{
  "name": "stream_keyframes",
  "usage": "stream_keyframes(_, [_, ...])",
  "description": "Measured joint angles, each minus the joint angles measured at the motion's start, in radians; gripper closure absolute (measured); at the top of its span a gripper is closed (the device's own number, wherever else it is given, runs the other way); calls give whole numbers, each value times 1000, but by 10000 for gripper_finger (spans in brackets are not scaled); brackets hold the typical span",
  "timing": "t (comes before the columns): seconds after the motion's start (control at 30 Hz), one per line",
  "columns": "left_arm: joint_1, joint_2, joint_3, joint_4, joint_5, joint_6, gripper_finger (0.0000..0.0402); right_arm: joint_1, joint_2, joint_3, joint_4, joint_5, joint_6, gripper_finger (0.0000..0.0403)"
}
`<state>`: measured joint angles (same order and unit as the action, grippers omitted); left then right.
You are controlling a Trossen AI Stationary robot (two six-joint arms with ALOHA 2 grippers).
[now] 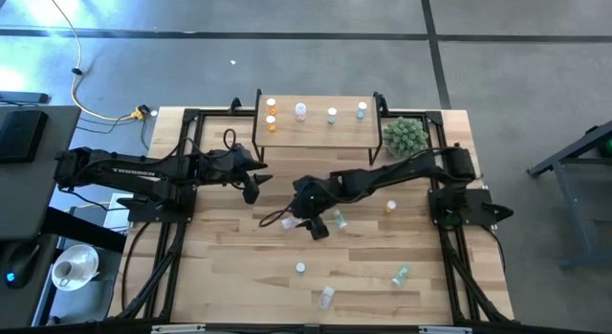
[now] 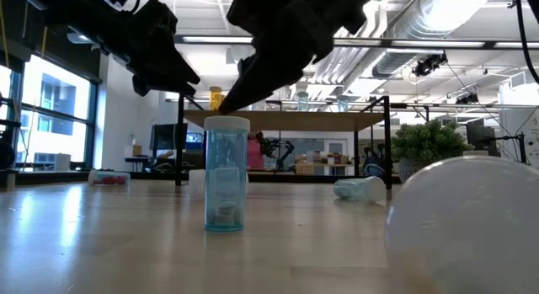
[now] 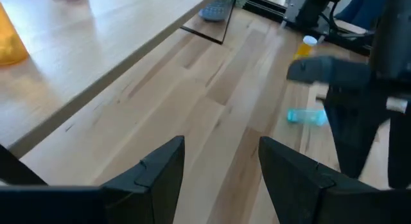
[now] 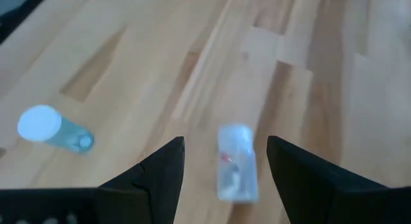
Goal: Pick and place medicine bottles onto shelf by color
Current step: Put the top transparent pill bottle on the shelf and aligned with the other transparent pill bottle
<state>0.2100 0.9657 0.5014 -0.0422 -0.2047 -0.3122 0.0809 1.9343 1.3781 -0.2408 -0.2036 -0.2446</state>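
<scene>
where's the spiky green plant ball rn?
High view: the plant ball sits at the table's far right, just off the right end of the shelf, with the right arm's base just nearer the camera.

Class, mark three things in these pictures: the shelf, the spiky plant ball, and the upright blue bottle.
shelf point(image 1: 316, 130): high view, bare part of its board.
plant ball point(image 1: 404, 135): high view, its middle.
blue bottle point(image 2: 226, 180): low view, its body.

Left gripper point(image 3: 221, 179) fingers apart (nothing between); blue bottle point(image 3: 306, 116) lying beyond.

Blurred white cap point(image 2: 472, 222), cut off at frame edge
</scene>
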Motion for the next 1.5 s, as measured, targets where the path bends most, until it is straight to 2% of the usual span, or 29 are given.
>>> stream_keyframes(0.13, [0, 0, 0, -2, 2, -16, 211, 5, 32, 3, 62, -8, -1, 190])
stream_keyframes(0.33, [0, 0, 0, -4, 1, -26, 211, 5, 76, 72, 52, -10, -10, 190])
stream_keyframes(0.8, [1, 0, 0, -10, -7, -26, 211, -9, 220, 242, -112, -9, -36, 190])
stream_keyframes(1.0, [1, 0, 0, -11, -16, -26, 211, -9, 257, 251, -136, 1, -23, 190])
stream_keyframes(1.17, [1, 0, 0, -13, -16, -26, 211, -9, 263, 251, -146, 85, -23, 190])
stream_keyframes(1.5, [1, 0, 0, -13, -16, -26, 211, -9, 282, 251, -168, 87, 1, 190])
